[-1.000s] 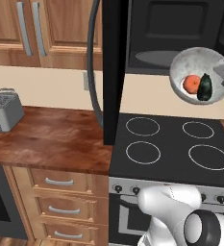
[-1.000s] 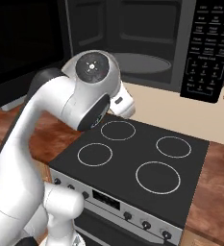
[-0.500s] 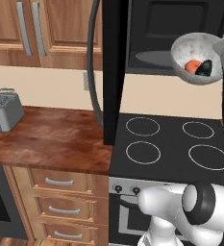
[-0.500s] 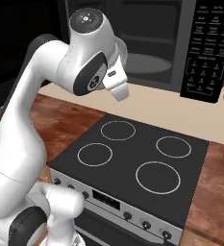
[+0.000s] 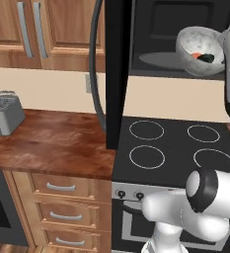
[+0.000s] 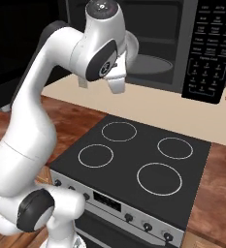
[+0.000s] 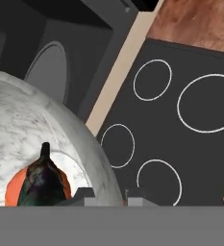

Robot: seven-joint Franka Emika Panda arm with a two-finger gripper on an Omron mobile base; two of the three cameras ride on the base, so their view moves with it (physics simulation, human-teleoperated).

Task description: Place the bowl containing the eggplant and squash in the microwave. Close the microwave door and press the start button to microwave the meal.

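Gripping rim of round whitish-grey speckled stone-look bowl [image 5: 199, 49]: two-finger gripper [image 7: 109, 196], jaws pinched on it. Bowl tilted, held at mouth of large black boxy microwave [image 5: 178, 29], above black glass cooktop [image 5: 173, 148]. Inside bowl: small blackish eggplant [image 7: 41, 185] against orange-red squash [image 7: 15, 188].

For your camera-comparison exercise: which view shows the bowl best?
The left base view: the whole bowl shows, tilted at the microwave opening. The hand view crops it to one close wall. In the right base view the arm hides nearly all of it.
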